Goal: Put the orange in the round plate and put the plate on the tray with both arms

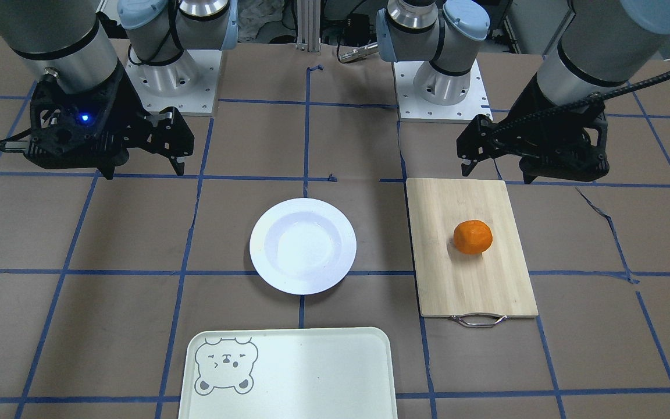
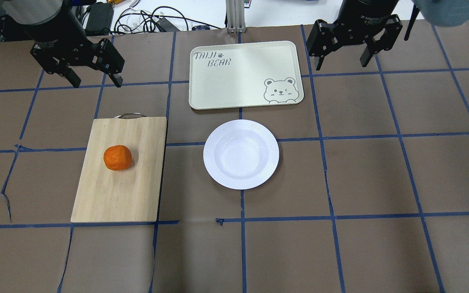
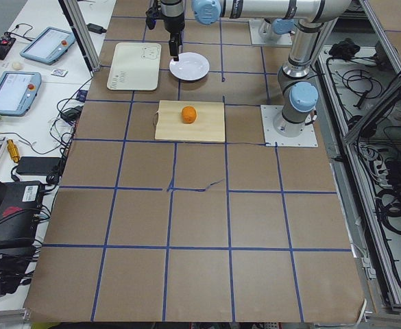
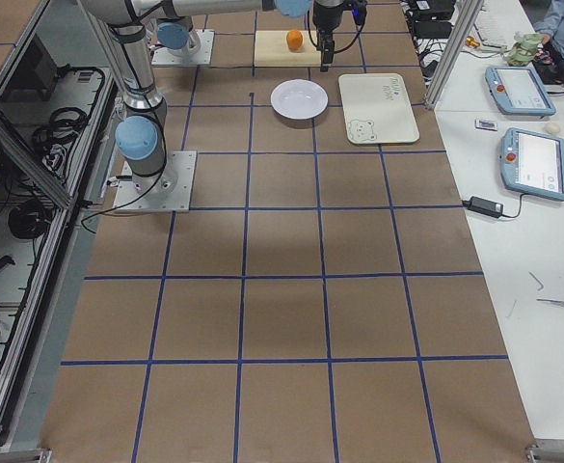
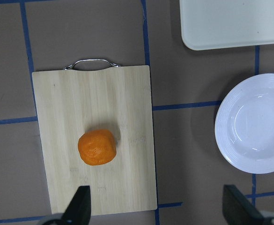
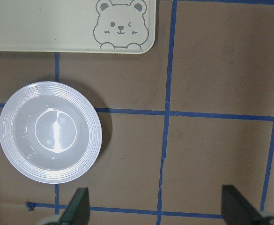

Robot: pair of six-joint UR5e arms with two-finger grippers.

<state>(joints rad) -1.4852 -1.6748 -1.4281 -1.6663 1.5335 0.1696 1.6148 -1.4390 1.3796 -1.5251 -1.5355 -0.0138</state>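
orange point(image 2: 117, 157): loose near the middle of the board point(image 2: 120, 195), well apart from the plate.
plate point(image 2: 218, 138): empty, flat on the table point(image 2: 360, 183), beside the board, just short of the tray.
tray point(image 2: 238, 69): empty.
left fingers point(image 2: 113, 69): spread, holding nothing, raised beyond the board.
right fingers point(image 2: 317, 42): spread, holding nothing, raised high above the table.
risk: an off-centre pinch could squirt the orange away; the plate's low, glossy rim may slip, and an uneven two-arm lift would tip the fruit out.
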